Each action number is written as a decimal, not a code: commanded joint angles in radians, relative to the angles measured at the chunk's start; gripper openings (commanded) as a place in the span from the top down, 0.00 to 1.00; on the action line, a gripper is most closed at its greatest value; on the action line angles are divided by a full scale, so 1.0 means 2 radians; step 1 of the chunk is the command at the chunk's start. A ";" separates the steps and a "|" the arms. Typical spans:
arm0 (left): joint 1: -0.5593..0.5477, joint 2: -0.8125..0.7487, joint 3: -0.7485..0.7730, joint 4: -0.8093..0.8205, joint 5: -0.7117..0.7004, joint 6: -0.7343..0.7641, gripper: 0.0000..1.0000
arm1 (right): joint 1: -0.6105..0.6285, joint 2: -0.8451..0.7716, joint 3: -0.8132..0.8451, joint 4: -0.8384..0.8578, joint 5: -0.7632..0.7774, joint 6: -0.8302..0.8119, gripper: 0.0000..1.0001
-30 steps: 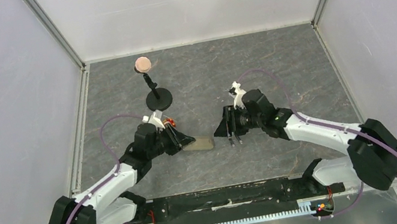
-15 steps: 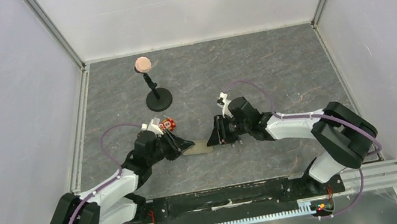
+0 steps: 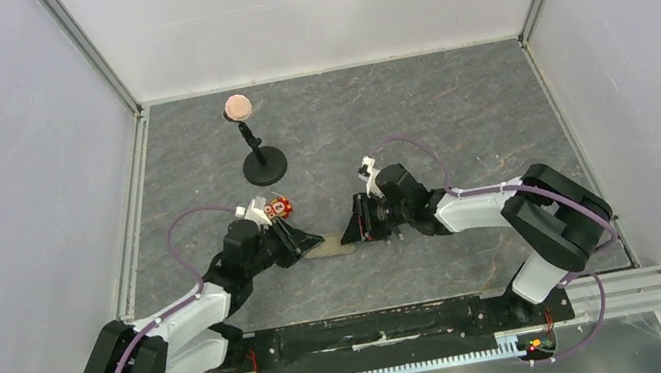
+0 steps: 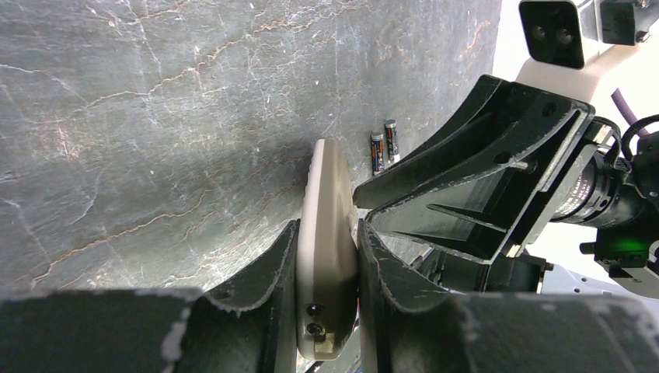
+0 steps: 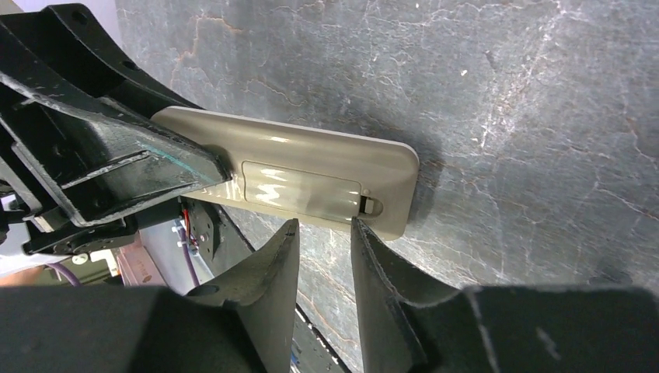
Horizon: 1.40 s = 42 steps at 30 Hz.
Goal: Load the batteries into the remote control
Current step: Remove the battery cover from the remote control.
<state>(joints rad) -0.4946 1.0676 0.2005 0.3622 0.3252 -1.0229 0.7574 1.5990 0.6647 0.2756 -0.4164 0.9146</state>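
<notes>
The remote control (image 3: 336, 243) is held up over mid table, tan back showing. My left gripper (image 3: 301, 242) is shut on its left end; the left wrist view shows both fingers pressed on the remote's (image 4: 327, 183) sides. My right gripper (image 3: 355, 227) is at its right end, slightly open and empty. In the right wrist view its gripper (image 5: 325, 222) has its tips at the edge of the remote (image 5: 225, 136), by the closed battery cover (image 5: 303, 184) and its latch (image 5: 371, 206). The two batteries (image 4: 383, 145) lie side by side on the table beyond the remote.
A red square gadget with white circles (image 3: 278, 208) lies just behind my left gripper. A black stand with a pinkish disc (image 3: 263, 164) stands further back. Grey walls enclose the table (image 3: 455, 105). A black rail (image 3: 381, 328) runs along the near edge.
My right gripper has moved left and down to the remote's right end. My left gripper with the remote shifted slightly, uncovering more of the red gadget.
</notes>
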 commanded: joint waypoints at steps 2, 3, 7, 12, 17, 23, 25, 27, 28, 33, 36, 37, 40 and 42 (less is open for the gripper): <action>0.003 0.003 -0.015 -0.025 -0.021 0.044 0.98 | 0.002 0.007 0.018 0.009 0.015 -0.003 0.67; 0.003 0.002 -0.015 -0.025 -0.021 0.044 0.98 | 0.002 0.008 0.018 0.009 0.016 -0.004 0.67; 0.003 0.002 -0.016 -0.025 -0.020 0.045 0.98 | 0.002 0.010 0.018 0.014 0.018 -0.005 0.67; 0.003 0.002 -0.017 -0.025 -0.019 0.047 0.98 | 0.001 0.009 0.019 0.019 0.026 -0.006 0.68; 0.003 0.002 -0.021 -0.025 -0.018 0.047 0.98 | 0.001 0.012 0.017 0.039 0.026 0.000 0.69; 0.003 0.001 -0.023 -0.024 -0.018 0.047 0.98 | 0.001 0.020 0.016 0.028 0.037 -0.002 0.70; 0.003 0.001 -0.023 -0.024 -0.017 0.047 0.98 | 0.001 0.018 0.014 0.025 0.042 -0.004 0.70; 0.003 0.002 -0.023 -0.024 -0.017 0.047 0.98 | 0.001 0.016 0.013 0.022 0.047 -0.007 0.70; 0.003 0.002 -0.024 -0.024 -0.018 0.047 0.98 | 0.001 0.015 0.014 0.021 0.049 -0.008 0.70; 0.003 0.003 -0.025 -0.023 -0.018 0.048 0.98 | 0.001 0.021 0.016 0.026 0.048 -0.011 0.70; 0.003 0.004 -0.025 -0.022 -0.018 0.048 0.98 | 0.001 0.027 0.015 0.027 0.047 -0.008 0.70; 0.003 0.005 -0.026 -0.021 -0.017 0.048 0.98 | 0.001 0.030 0.015 0.029 0.046 -0.007 0.70; 0.003 0.006 -0.026 -0.020 -0.016 0.048 0.98 | 0.001 0.035 0.008 0.044 0.035 -0.001 0.70; 0.003 0.010 -0.025 -0.015 -0.013 0.047 0.98 | 0.001 0.039 0.002 0.053 0.027 0.002 0.70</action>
<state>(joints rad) -0.4881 1.0641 0.1764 0.3950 0.3256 -1.0222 0.7563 1.6440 0.6701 0.3218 -0.3481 0.9138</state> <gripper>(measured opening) 0.322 0.302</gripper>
